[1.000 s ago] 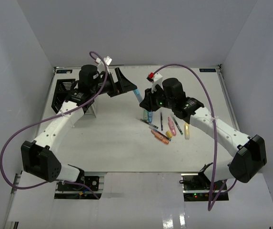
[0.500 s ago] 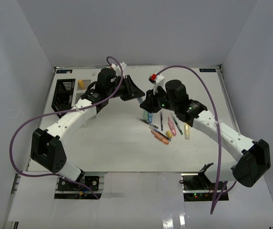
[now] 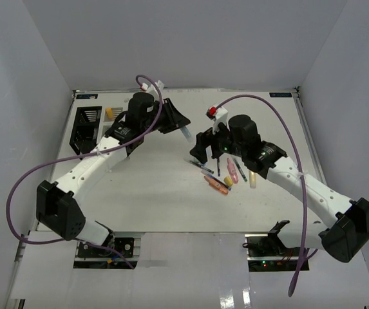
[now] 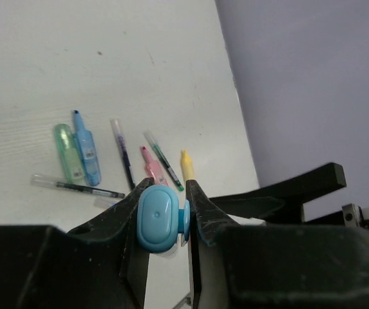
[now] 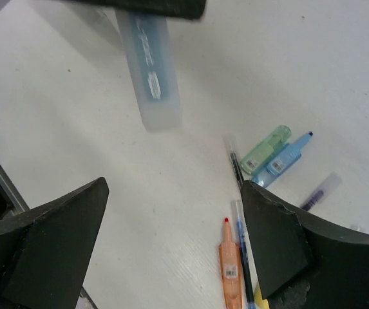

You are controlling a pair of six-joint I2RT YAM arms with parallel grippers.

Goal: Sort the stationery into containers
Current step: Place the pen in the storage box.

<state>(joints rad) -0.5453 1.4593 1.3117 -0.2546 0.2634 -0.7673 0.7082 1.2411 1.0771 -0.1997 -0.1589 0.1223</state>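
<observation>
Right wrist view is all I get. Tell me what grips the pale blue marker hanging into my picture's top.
Observer: The left tool is shut on that stubby pale blue plastic marker, pinching its rounded end.
Operator: Locate a container.
Observer: A black slatted box organizer stands at the left edge of the white table, toward the far corner.
Operator: List stationery I miss.
Observer: A stubby pink marker and a stubby yellow marker lie apart, a thin dark pen between them.
</observation>
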